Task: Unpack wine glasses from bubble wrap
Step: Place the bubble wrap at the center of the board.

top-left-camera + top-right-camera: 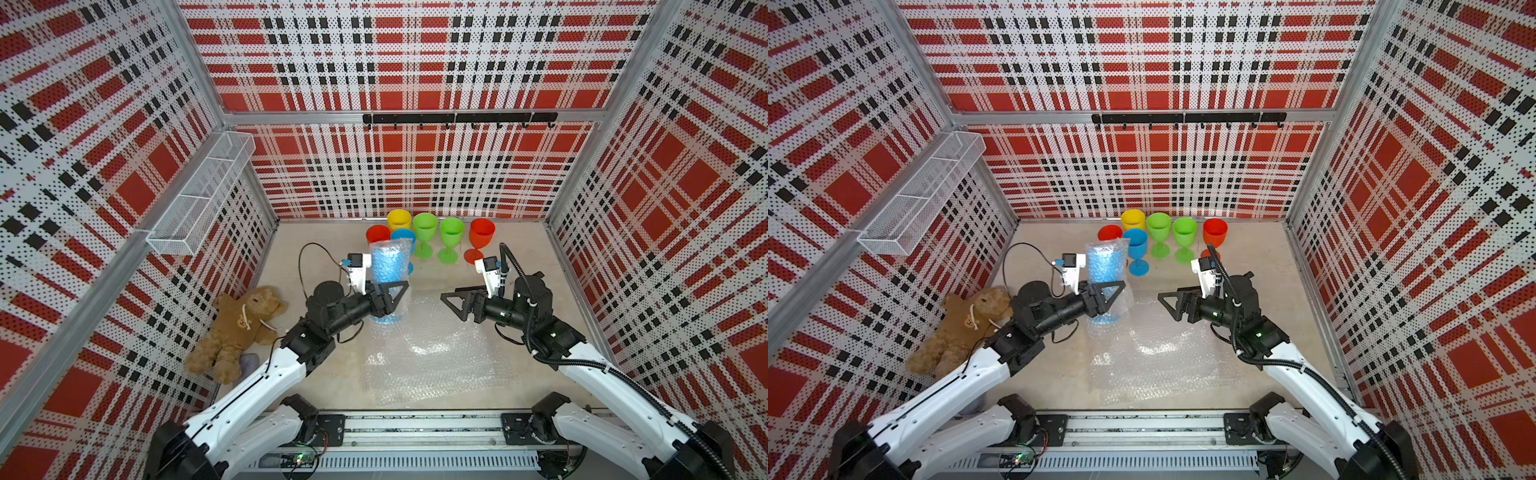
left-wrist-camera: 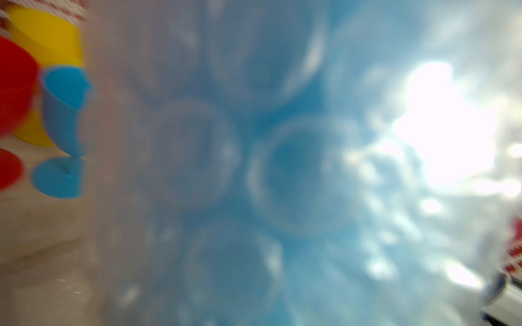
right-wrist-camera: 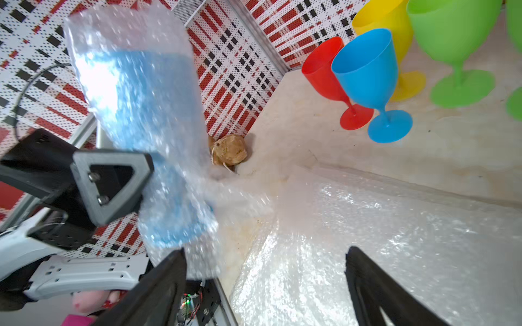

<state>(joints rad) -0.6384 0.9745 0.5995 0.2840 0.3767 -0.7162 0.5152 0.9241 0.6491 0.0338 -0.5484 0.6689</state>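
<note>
At the centre of both top views the left jaws are gripping, half closed, an upright blue wine glass point(image 1: 390, 272) rolled in bubble wrap point(image 1: 1105, 248), while to its right the right jaws are hanging wide open and empty over flat sheets point(image 1: 436, 349) on the desk point(image 1: 532, 249).

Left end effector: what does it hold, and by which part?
The left end effector grips the bubble-wrapped blue goblet around its lower half.

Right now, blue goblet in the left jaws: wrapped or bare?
Wrapped: bubble wrap sleeves the blue goblet past rim and foot; blue shows through the bubbles.
</note>
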